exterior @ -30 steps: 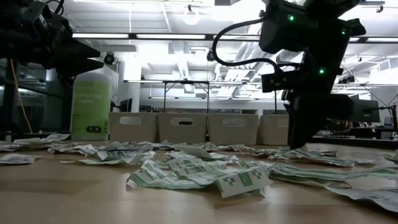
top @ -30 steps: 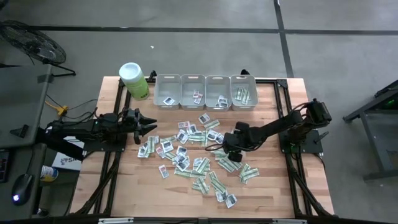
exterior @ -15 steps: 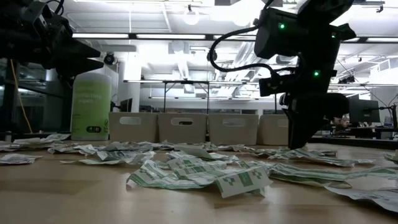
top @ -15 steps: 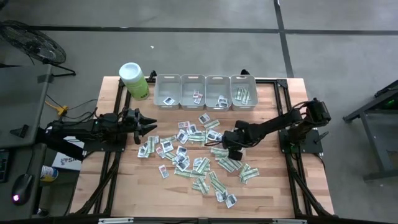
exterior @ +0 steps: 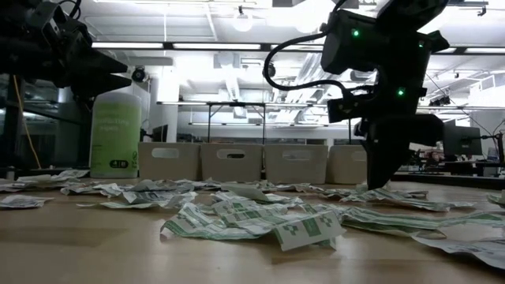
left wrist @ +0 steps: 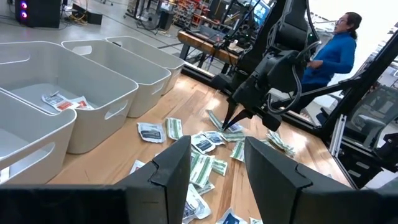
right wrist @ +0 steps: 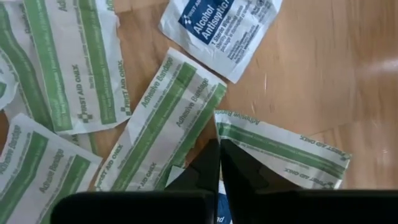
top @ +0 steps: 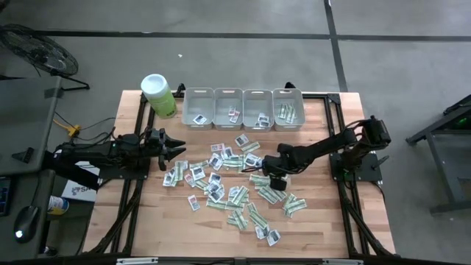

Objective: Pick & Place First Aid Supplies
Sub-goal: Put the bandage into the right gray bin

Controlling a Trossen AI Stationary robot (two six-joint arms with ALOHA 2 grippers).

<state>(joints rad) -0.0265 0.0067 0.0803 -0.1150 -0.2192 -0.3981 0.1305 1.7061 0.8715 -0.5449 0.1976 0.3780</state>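
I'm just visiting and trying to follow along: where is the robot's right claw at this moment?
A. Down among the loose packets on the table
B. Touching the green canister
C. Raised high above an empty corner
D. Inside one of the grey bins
A: the right gripper is lowered into the scattered packets, its fingertips closed together at a green-and-white adhesive bandage strip, away from the bins.

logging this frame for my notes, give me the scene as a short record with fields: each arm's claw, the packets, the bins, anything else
right claw: tips together, down on a green-and-white adhesive bandage strip in the pile
left claw: open, hovering at the table's left side, holding nothing
loose supplies: small flat paper packets scattered mid-table on the wooden table
bins: four grey rectangular plastic bins in a row at the far edge, a few packets inside each
other: lime-green canister with white lid left of the bins
background: person in a blue top beyond the table
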